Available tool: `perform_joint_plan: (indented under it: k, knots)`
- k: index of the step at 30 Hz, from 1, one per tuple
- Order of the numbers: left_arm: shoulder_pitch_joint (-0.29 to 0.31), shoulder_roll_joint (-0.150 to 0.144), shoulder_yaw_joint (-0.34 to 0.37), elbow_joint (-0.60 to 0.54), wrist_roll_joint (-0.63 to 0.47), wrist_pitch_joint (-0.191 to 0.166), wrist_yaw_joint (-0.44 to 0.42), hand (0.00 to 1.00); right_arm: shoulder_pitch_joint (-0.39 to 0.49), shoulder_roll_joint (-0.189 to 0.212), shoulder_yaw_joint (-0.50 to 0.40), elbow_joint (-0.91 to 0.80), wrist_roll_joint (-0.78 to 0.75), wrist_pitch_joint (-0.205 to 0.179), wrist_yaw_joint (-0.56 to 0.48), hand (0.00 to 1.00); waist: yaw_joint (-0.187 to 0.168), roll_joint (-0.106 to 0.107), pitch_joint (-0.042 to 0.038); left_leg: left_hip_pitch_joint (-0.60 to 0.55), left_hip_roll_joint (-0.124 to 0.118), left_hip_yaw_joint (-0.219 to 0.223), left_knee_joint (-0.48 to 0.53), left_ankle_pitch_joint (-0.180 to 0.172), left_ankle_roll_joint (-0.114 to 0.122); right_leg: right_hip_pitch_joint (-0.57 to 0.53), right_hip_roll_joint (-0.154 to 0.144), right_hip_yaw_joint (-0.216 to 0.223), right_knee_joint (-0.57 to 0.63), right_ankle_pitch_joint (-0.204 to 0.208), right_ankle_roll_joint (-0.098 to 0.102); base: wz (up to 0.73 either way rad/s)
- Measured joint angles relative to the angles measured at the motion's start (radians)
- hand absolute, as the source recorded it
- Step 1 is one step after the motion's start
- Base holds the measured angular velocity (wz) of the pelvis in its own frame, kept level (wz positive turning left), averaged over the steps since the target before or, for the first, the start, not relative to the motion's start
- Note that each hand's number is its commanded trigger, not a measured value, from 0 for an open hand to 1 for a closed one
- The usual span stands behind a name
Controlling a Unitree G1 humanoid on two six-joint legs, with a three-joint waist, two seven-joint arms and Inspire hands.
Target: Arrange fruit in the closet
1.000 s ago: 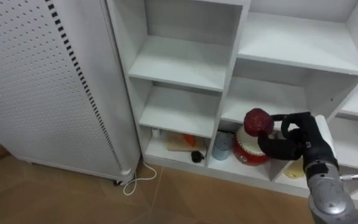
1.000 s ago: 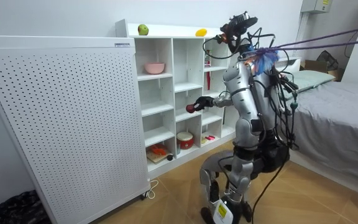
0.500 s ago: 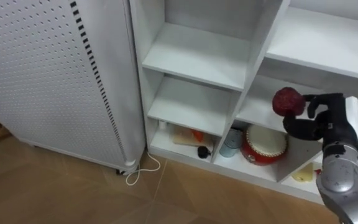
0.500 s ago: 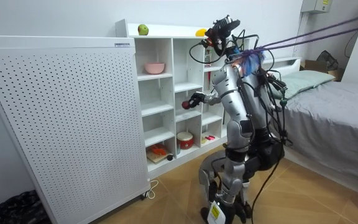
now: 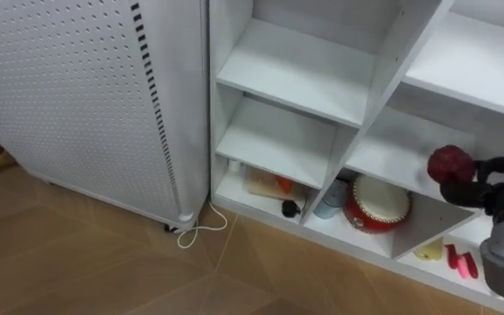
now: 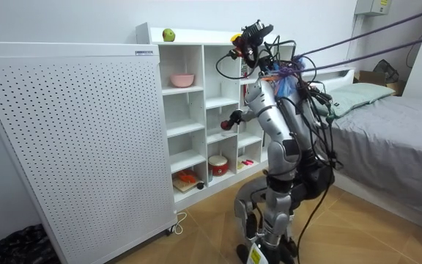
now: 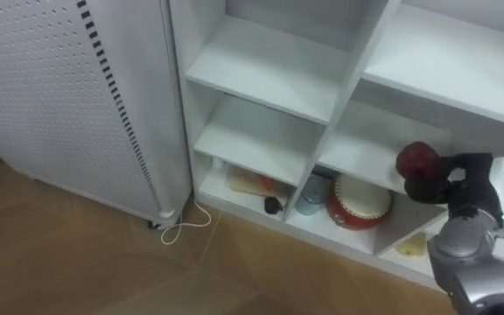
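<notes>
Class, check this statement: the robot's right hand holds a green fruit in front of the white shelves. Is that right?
Not quite. The fruit is dark red, not green, as the right eye view shows. The rest stands: the right hand holds it, fingers curled round it, in front of the white shelves.

Right hand (image 7: 458, 185): black fingers, with a white patch on its back.
Arm behind the hand: a round, shiny, silver-grey tube.
Body: silver-grey with black parts.
Cables: lots of dark wires bunched at the back, far behind the hand.
Ropes: purple, going up from the shoulders.
Head: black.
</notes>
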Motion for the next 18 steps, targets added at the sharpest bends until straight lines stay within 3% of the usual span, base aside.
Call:
perform_joint_plan:
  k: [6, 7, 8, 12, 16, 18]
  knots:
    - [0.04, 0.034, 0.001, -0.015, 0.0, -0.001, 0.012, 0.0, 0.0, -0.005, 0.008, 0.004, 0.117, 0.0, 0.014, 1.0, -0.005, -0.002, 0.0002, 0.008, -0.001, 0.001, -0.018, 0.0, 0.0, 0.009, -0.001, -0.007, -0.015, 0.0, 0.0, 0.01]
    - [0.054, 0.04, 0.001, -0.024, 0.0, -0.001, 0.013, 0.0, 0.0, -0.005, 0.008, 0.005, 0.132, 0.0, 0.014, 0.95, -0.007, -0.002, 0.0004, 0.011, -0.001, 0.0, -0.02, 0.0, 0.0, 0.014, -0.001, -0.009, -0.017, -0.001, -0.001, 0.05]
    - [0.062, 0.043, 0.001, -0.031, 0.0, -0.001, 0.014, 0.0, 0.0, -0.005, 0.007, 0.005, 0.136, 0.0, 0.014, 0.0, -0.008, -0.003, 0.0009, 0.013, -0.001, 0.0, -0.02, 0.0, 0.0, 0.017, -0.001, -0.009, -0.017, -0.001, -0.001, 0.03]
    - [0.076, 0.046, 0.005, -0.042, 0.0, -0.002, 0.023, 0.0, -0.002, -0.022, 0.007, 0.004, 0.217, 0.0, 0.014, 0.0, -0.006, -0.011, 0.0024, 0.023, -0.003, -0.003, -0.025, 0.0, 0.0, 0.029, -0.007, -0.013, -0.021, -0.006, -0.001, 0.05]
    - [0.076, 0.046, 0.026, -0.041, 0.0, -0.003, 0.041, 0.0, -0.038, -0.052, 0.006, 0.006, 0.319, -0.001, -0.014, 0.0, -0.008, -0.03, 0.0111, 0.025, -0.003, -0.002, -0.03, 0.0, 0.0, 0.031, -0.004, -0.014, -0.021, -0.007, 0.0, 0.02]
    - [0.076, 0.043, 0.031, -0.036, 0.0, -0.003, 0.052, 0.0, -0.055, -0.066, -0.005, -0.004, 0.366, -0.001, -0.044, 0.0, -0.01, -0.032, 0.0109, 0.028, -0.003, -0.007, -0.029, 0.0, -0.001, 0.038, -0.002, -0.019, -0.023, -0.007, 0.0, 0.04]
